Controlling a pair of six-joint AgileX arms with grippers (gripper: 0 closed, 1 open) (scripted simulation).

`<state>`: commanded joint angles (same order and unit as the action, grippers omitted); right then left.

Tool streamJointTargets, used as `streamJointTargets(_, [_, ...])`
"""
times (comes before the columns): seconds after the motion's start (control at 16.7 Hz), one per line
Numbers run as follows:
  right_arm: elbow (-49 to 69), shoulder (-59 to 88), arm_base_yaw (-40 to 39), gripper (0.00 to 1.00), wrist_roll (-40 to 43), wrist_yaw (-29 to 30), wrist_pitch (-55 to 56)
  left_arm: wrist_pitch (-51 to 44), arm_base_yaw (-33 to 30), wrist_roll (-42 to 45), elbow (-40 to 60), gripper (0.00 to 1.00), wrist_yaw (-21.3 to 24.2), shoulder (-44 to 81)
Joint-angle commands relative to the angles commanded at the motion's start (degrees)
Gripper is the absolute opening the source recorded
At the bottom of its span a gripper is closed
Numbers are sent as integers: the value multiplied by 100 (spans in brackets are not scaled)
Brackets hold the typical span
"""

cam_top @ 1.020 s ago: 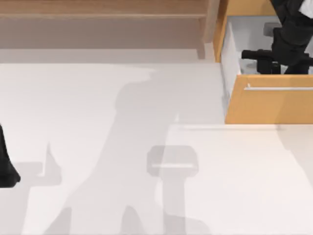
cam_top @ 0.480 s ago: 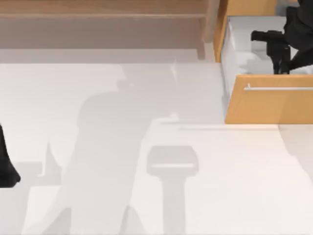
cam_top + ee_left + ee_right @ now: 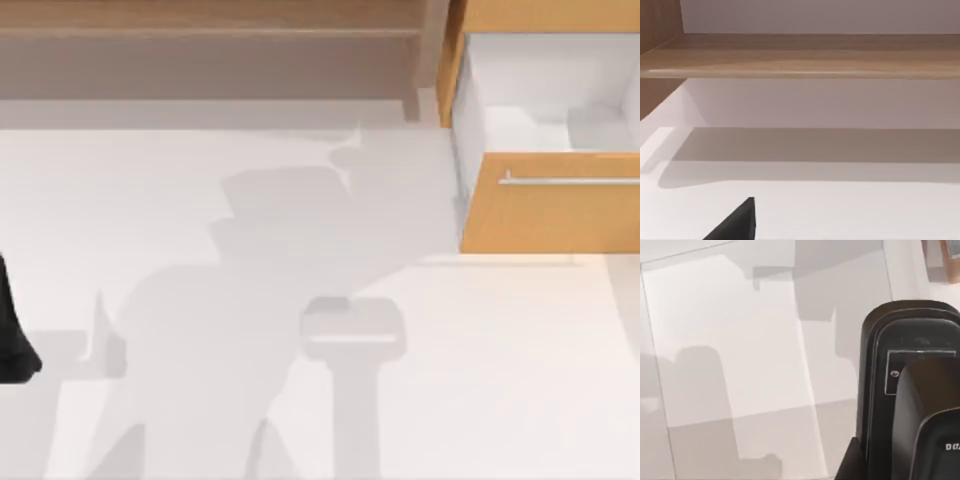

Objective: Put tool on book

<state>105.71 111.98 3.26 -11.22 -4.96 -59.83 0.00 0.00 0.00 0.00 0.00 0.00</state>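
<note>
The book is out of view. The orange-fronted drawer (image 3: 550, 215) stands pulled open at the table's back right, and what shows of its white inside (image 3: 530, 95) holds nothing. My left arm (image 3: 12, 345) is parked at the left edge of the table. One dark fingertip (image 3: 737, 224) of its gripper shows in the left wrist view, over bare white tabletop. The right wrist view looks down into the white inside of the open drawer past the black tool held in my right gripper (image 3: 910, 390).
A wooden shelf (image 3: 210, 20) runs along the back of the table, also seen as a wooden shelf (image 3: 805, 55) in the left wrist view. The drawer's metal handle (image 3: 570, 181) faces the table. Broad arm shadows (image 3: 290, 260) fall across the white tabletop.
My right arm, which was reaching into the open drawer, has risen and left the top view. Its shadow on the table has shifted. The left arm has not moved.
</note>
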Motion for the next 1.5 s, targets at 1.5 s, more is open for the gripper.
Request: streamJointTargets(1.5, [-4483, -1920, 2791, 0, 4157, 180, 656, 0, 0, 0, 0, 100, 0, 0])
